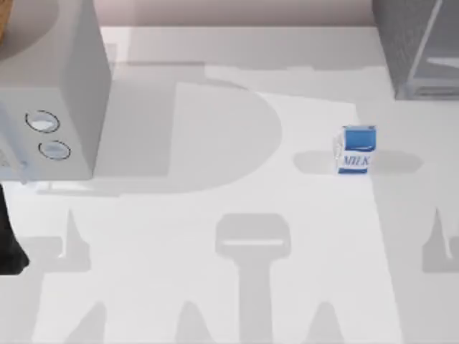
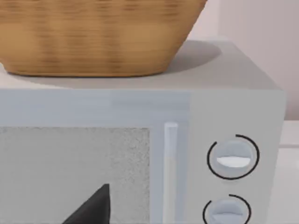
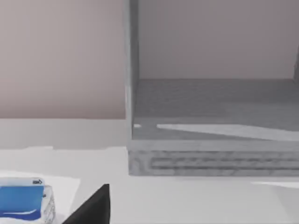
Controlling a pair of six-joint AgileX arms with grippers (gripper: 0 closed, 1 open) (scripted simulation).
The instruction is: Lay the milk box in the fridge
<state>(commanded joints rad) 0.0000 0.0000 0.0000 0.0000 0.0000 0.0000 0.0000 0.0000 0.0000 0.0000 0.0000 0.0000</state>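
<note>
You see the milk box (image 1: 356, 149) upright on the surface (image 1: 237, 287), well apart from the fridge (image 1: 419, 50); I cannot tell either end effector's state.

Left arm, top view: a black, rounded piece of the body (image 1: 10, 240) at the left edge, matte, with no markings that can be read.
Left claw, left wrist view: one black finger (image 2: 93, 207), wedge-shaped, narrowing to a blunt tip, plain and matte.
Right claw, right wrist view: one black finger (image 3: 93, 207) of the same wedge shape and finish.
Cables, screws, labels: too little of the body is in view to tell.
</note>
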